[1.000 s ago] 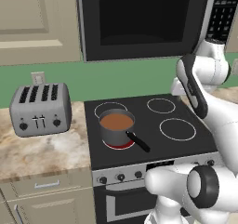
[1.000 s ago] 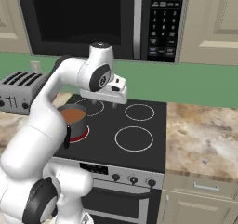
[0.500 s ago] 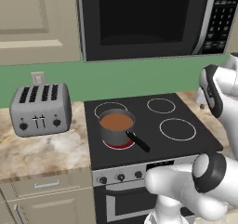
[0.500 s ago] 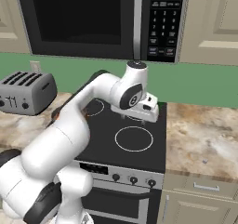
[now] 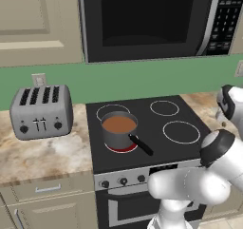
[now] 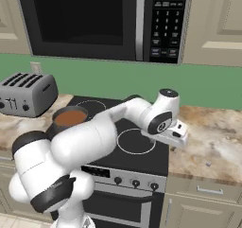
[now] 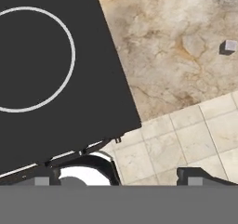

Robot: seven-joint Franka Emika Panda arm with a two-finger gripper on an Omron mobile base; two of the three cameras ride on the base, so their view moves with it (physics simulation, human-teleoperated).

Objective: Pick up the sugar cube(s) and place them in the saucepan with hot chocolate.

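Note:
The grey saucepan [image 5: 118, 133] with a black stick handle stands on the stove's front left burner, and the reddish-brown hot chocolate [image 5: 118, 124] lies flat inside it. The saucepan [image 6: 69, 120] sits far to the left of my hand. One small white sugar cube [image 7: 229, 45] lies on the marbled counter right of the stove, also seen as a speck, the cube [image 6: 208, 164]. My gripper [image 6: 177, 137] hangs over the stove's right edge, short of the cube. Its fingertips [image 7: 42, 181] stand wide apart, so the gripper [image 7: 118, 180] is open and holds nothing.
A silver toaster [image 5: 42, 111] stands on the counter left of the black stove top [image 5: 147, 128]. A microwave [image 6: 104, 21] hangs above the stove. The marbled counter [image 6: 212, 137] stretches right of the stove; its front edge drops to the tiled floor [image 7: 186, 139].
The arm has swung right, from above the middle of the stove across to its right edge beside the counter. The saucepan and toaster have not moved.

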